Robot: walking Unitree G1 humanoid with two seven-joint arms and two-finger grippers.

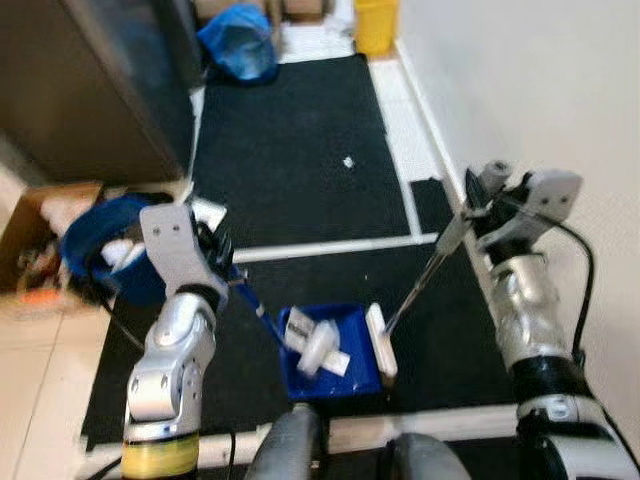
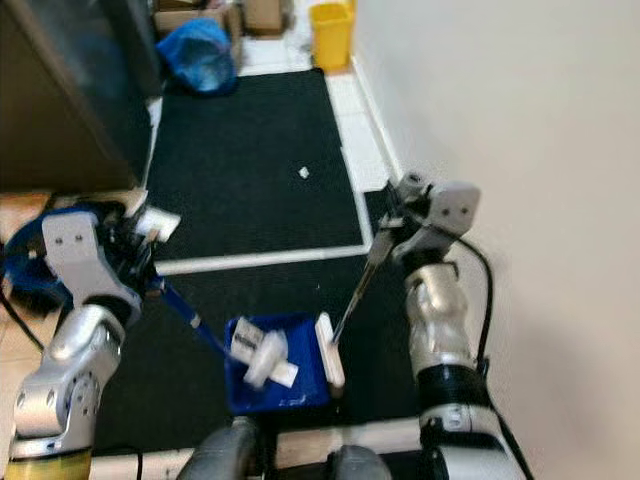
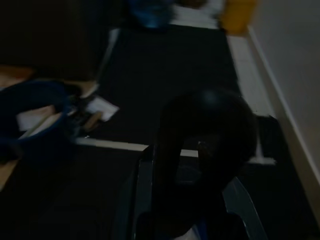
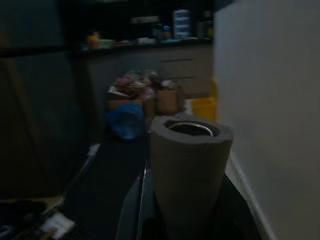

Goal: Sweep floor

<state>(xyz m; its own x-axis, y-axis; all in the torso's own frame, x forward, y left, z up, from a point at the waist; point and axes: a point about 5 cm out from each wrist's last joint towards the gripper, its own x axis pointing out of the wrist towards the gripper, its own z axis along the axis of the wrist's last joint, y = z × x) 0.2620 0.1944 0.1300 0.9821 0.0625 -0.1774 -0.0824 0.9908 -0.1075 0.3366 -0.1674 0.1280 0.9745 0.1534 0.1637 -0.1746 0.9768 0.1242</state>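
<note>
Blue dustpan (image 1: 335, 360) with paper scraps, left tool (image 1: 215, 250) grasping its handle, right tool (image 1: 478, 205) grasping broom (image 1: 420, 285)

Both eye views are bright and evenly lit, with soft light and no hard shadows. The white wall (image 1: 520, 90) at 3 o'clock is almost washed out, and the pale tiles (image 1: 40, 380) at 8 o'clock are bright too. The black mat (image 1: 290, 150) takes the light and shows little detail. There is motion blur: the paper scraps (image 1: 320, 345) in the dustpan (image 1: 335, 385) are smeared, and the arms look soft at their edges. The yellow bin (image 1: 376, 22) at 12 o'clock is a little out of focus. Both wrist views are very dim and grainy. In the right wrist view the grey handle (image 4: 190, 170) close to the lens is blurred.
</note>
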